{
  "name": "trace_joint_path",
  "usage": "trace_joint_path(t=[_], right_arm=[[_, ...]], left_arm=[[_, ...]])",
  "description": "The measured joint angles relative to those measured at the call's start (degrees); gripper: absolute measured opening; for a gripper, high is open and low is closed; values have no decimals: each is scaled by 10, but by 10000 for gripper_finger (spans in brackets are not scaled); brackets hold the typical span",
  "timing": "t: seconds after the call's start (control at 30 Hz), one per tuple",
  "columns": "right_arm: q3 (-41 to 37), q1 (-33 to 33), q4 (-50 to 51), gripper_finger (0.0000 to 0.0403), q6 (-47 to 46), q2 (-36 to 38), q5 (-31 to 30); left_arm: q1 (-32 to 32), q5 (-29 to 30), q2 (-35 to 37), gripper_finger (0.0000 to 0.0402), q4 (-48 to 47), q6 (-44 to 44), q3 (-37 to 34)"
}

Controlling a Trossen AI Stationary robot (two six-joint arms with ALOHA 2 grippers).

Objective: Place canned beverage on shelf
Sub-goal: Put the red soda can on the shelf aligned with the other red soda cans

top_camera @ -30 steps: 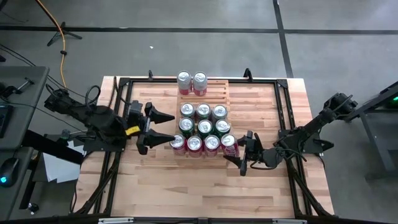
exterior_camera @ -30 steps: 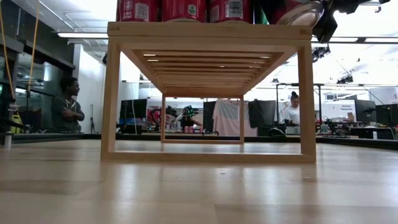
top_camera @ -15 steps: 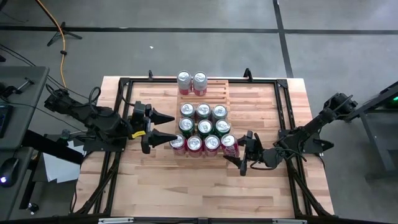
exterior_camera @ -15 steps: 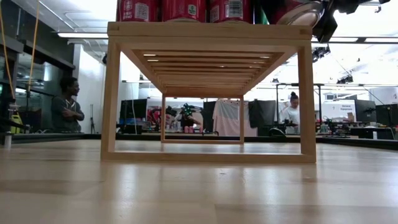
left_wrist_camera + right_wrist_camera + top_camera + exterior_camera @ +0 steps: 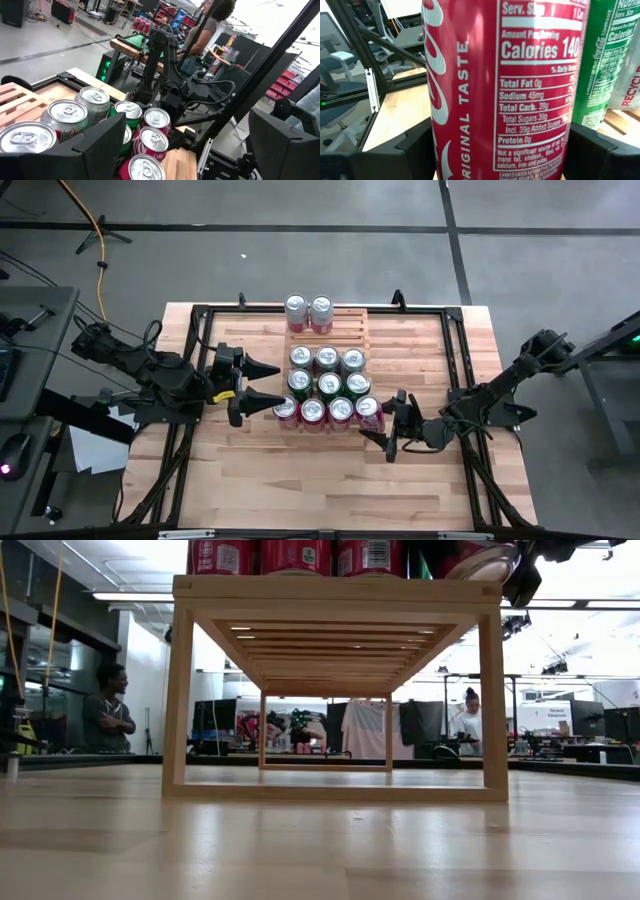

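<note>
The pale-wood slatted shelf [image 5: 345,330] stands mid-table; in the low view it is an open frame [image 5: 335,590]. Two cans [image 5: 308,312] stand on its far tier, and several red and green cans [image 5: 327,385] fill the nearer tiers. A red cola can [image 5: 368,413] is at the right end of the near row, and my right gripper [image 5: 378,423] is shut on it. My left gripper [image 5: 272,385] hovers open at the shelf's left side, well above the can tops [image 5: 145,140], touching nothing. My right gripper pinches the red can's lower side wall [image 5: 445,135] between its two fingers [image 5: 412,147], one on each side. The fingers come nearly level from the table's right side. In the low view the can [image 5: 490,560] is tilted at the shelf's right end, showing its silver bottom.
A black frame [image 5: 455,360] runs round the tabletop. A green can [image 5: 607,60] stands right beside the held can. Bare wood lies in front of the shelf [image 5: 330,480]. People sit in the room beyond the table [image 5: 105,710] [image 5: 470,715].
My left gripper has tipped a little at its wrist while staying at the shelf's left side, still open. The right gripper and the red can have kept still.
</note>
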State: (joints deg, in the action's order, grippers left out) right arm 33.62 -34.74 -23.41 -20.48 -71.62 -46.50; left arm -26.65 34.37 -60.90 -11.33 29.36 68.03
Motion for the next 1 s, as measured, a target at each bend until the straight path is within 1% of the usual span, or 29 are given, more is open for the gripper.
trace_joint_path(t=[0.07,0.27,0.5,0.8,1.0], right_arm=[[0,0,-1,312,4,0,0],[0,0,-9,312,60,0,0],[0,0,-41,312,60,0,0],[0,20,-42,312,62,0,-2],[0,29,-40,312,78,0,25]], left_arm=[[0,0,0,321,0,0,0],[0,0,0,321,0,0,0],[0,0,0,321,0,0,0],[0,7,0,321,-1,0,0],[0,8,0,321,-1,0,0]])
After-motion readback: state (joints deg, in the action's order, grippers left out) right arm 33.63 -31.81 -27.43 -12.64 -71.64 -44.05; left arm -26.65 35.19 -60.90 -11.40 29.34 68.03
